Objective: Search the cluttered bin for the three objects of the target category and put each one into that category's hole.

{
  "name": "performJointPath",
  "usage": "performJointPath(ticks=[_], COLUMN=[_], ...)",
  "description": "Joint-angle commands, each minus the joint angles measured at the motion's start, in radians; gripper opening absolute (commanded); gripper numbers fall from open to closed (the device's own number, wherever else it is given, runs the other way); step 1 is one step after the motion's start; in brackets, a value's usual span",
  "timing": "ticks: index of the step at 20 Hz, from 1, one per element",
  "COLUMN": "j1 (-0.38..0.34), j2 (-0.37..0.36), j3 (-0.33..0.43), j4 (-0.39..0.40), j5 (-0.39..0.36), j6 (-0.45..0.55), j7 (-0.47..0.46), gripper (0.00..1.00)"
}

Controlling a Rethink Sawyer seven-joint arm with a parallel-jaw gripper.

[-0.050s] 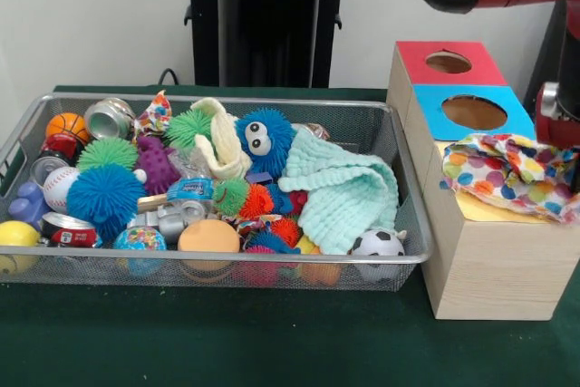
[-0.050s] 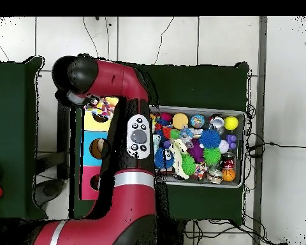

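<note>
We log a multicoloured polka-dot cloth (image 1: 512, 174) draped over the yellow top (image 1: 494, 210) of the wooden three-hole box (image 1: 494, 269), beside the wire mesh bin (image 1: 412, 224) of toys. The gripper (image 1: 557, 115) shows at its edge; its jaws are commanded closed.

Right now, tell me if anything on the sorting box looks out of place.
Yes. A polka-dot cloth lies bunched on the yellow section of the wooden box, covering where that section's hole would be and hanging over the right edge. The red hole and blue hole are uncovered.
</note>
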Motion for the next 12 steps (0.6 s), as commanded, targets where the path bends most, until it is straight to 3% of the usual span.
performJointPath(ticks=[1, 12], j1=[-0.007, -0.055], j2=[-0.010, -0.031], j3=[0.054, 0.102], j4=[0.249, 0.349], j5=[0.008, 0.031], j6=[-0.183, -0.287], j7=[0.177, 0.095], gripper=[0.00, 0.00])
